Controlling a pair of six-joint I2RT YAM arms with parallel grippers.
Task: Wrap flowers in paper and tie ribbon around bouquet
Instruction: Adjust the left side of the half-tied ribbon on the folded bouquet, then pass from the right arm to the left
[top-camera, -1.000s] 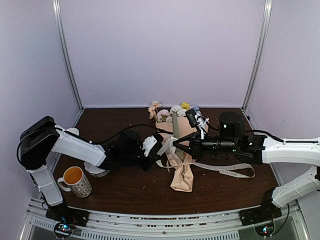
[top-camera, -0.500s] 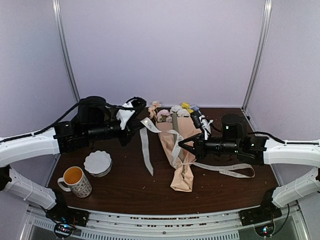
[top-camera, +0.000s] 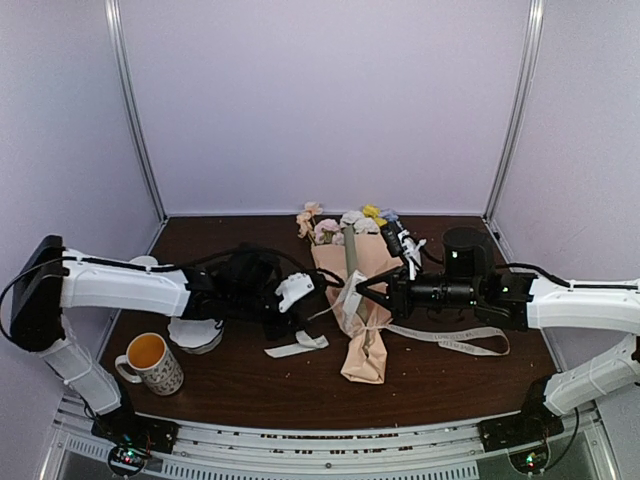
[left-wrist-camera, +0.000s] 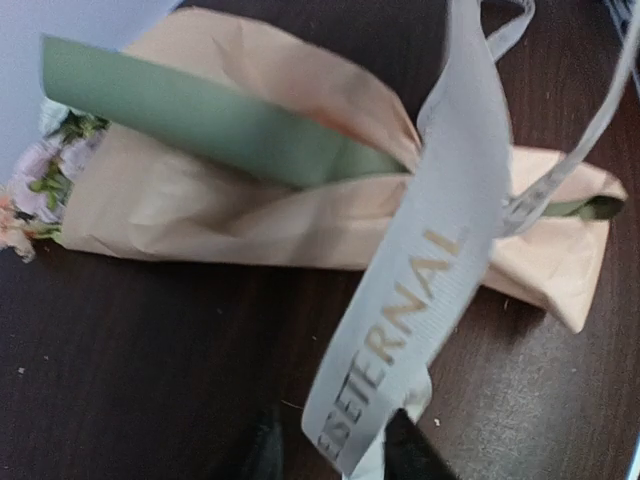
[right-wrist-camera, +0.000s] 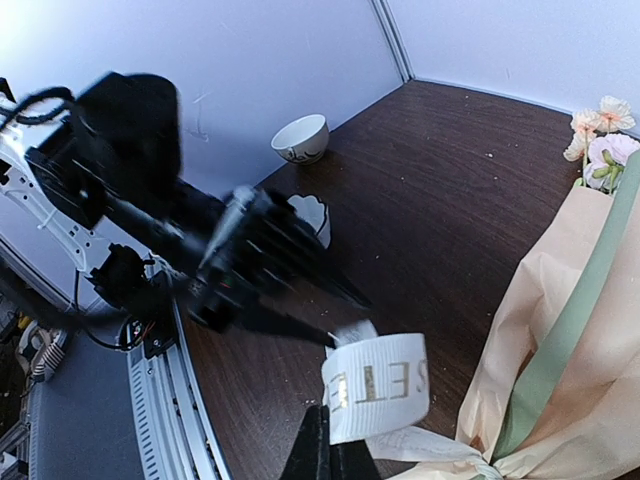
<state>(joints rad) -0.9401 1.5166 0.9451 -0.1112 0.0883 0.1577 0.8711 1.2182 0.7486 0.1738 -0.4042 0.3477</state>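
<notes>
Left end effector (left-wrist-camera: 333, 452): being held slightly parted, with the ribbon (left-wrist-camera: 420, 270) being passed loosely between its fingers.
Right end effector (right-wrist-camera: 338, 450): being pressed shut on a ribbon loop.
Bouquet (top-camera: 365, 352): being rested on the table (top-camera: 250, 392) between both arms, flowers (top-camera: 327, 230) being pointed away.

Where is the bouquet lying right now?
In the top view the bouquet lies mid-table, just right of centre, flower heads toward the back wall, with the ribbon looped across its narrow lower half.
</notes>
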